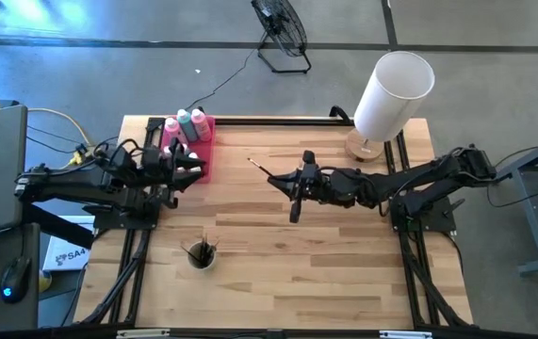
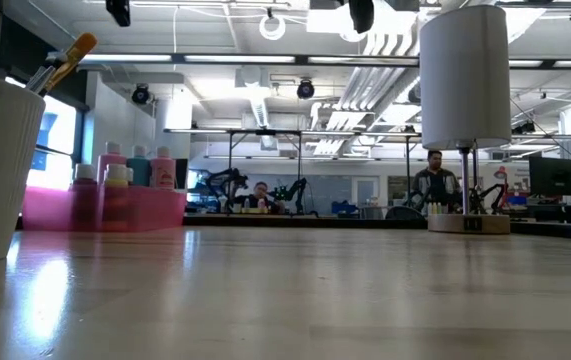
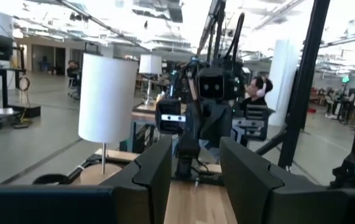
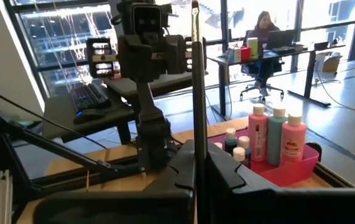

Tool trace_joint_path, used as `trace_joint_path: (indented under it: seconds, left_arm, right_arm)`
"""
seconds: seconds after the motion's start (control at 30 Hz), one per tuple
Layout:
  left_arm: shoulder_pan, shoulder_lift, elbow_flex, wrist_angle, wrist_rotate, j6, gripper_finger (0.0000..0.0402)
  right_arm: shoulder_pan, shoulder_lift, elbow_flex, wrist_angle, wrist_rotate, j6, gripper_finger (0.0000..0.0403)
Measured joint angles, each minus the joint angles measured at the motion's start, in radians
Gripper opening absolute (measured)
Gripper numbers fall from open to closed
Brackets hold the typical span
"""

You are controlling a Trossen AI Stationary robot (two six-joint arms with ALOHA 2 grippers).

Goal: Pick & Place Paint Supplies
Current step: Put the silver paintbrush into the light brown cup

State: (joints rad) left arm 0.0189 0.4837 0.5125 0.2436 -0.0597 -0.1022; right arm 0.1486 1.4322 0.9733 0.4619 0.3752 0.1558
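Note:
My right gripper (image 1: pixel 285 179) hangs over the middle of the table, shut on a thin dark brush (image 1: pixel 259 168). Its wrist view shows the brush (image 4: pixel 196 81) rising from between the fingers. My left gripper (image 1: pixel 196 169) is raised beside the pink tray (image 1: pixel 203 155), open, with nothing between its fingers (image 3: pixel 193 180). Two pink bottles (image 1: pixel 171 126) and a teal bottle (image 1: pixel 185 121) stand upright in the tray, and small paint pots (image 4: pixel 233 140) stand beside them. A white cup (image 1: pixel 200 255) holding brushes (image 2: pixel 65 60) stands near the table's near left. My right gripper pinches the brush by one end of its handle (image 4: pixel 196 140) between its two fingers. The fingers lie level and point toward the table's left. The brush sticks out past the fingertips toward the far left, lifted clear of the table.
A tall white lampshade on a round wooden base (image 1: pixel 391 89) stands at the table's far right corner. Bare wood lies between the cup, the tray and the lamp. People sit at desks in the room beyond the table.

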Motion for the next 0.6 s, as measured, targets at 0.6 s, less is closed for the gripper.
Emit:
trace_joint_path:
  seconds: [0.6]
  left_arm:
    - [0.000,0.037,0.000,0.102,0.086,0.046,0.0132]
  right_arm:
    - [0.002,0.078,0.006,0.143,-0.044,0.047,0.0004]
